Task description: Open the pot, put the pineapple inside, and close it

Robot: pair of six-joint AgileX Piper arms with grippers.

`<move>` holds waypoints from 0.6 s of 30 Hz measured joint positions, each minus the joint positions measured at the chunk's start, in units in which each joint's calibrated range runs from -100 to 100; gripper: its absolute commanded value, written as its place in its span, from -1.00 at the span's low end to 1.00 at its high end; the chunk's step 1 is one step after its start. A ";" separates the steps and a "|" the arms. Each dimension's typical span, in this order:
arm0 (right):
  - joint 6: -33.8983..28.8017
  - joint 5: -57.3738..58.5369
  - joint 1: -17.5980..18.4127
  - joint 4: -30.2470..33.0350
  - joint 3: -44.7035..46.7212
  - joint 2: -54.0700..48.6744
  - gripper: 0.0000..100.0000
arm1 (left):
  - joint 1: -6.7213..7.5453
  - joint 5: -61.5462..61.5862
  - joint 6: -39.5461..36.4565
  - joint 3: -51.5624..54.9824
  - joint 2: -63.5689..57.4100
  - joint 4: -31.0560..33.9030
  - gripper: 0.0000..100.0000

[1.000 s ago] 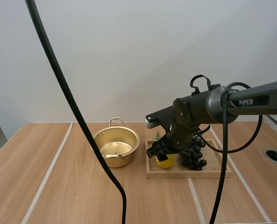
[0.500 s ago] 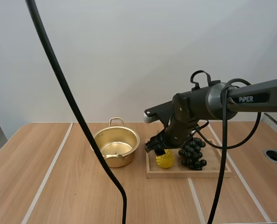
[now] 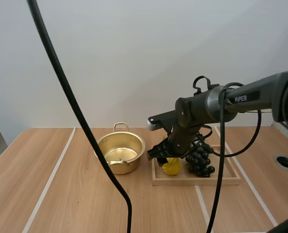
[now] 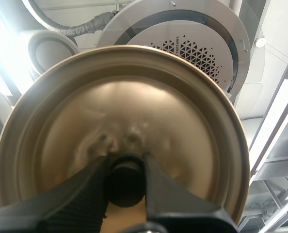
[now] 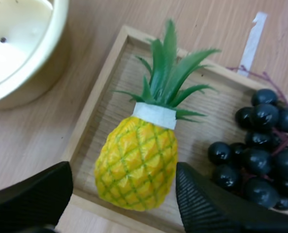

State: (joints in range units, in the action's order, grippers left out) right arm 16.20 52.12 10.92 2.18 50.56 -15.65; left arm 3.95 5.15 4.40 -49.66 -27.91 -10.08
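You have two legible markings on record, one of them "SAMSUNG" on the ceiling unit in the left wrist view. The word "PiPER" [image 3: 240,98] stands in white letters on the dark grey link of the right arm [image 3: 260,93], seen in the high view. The lettering runs along the link's length: capital P, small i, then capitals PER. That link comes in from the right and leads to the right end effector [image 3: 162,158] at the tray [image 3: 221,181]. You will find no other readable text, number or sign on the items on the counter [image 3: 61,194].

prob. lab, wood table [image 3: 61,194], bare wall [image 3: 134,58]
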 measured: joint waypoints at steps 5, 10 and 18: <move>0.00 -1.84 0.00 0.00 0.00 4.51 1.00 | 0.00 0.00 0.00 0.00 0.00 0.00 -1.00; 0.12 -4.92 0.00 0.00 0.00 6.37 1.00 | 0.00 0.00 0.00 0.00 0.00 0.00 -1.00; 0.38 -9.49 0.00 0.11 0.00 6.31 -0.46 | 0.00 2.04 0.00 0.00 0.00 0.00 -1.00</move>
State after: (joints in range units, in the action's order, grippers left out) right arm 16.58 42.62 10.92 2.29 50.56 -9.34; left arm 3.95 7.19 4.40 -49.66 -27.91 -10.08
